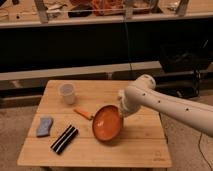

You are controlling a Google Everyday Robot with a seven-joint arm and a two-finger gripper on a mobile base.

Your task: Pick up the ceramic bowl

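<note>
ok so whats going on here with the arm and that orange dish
The robot's arm has its pincer at the right rim of the ceramic bowl and has tipped it up on edge over the wooden table, its lower edge low near the surface. A white cup, an orange stick, a blue sponge and a black bar lie untouched to the left.

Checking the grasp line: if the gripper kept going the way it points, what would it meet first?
The gripper points left and down at the bowl's right rim, so the tilted bowl comes first; they look already in contact.
</note>
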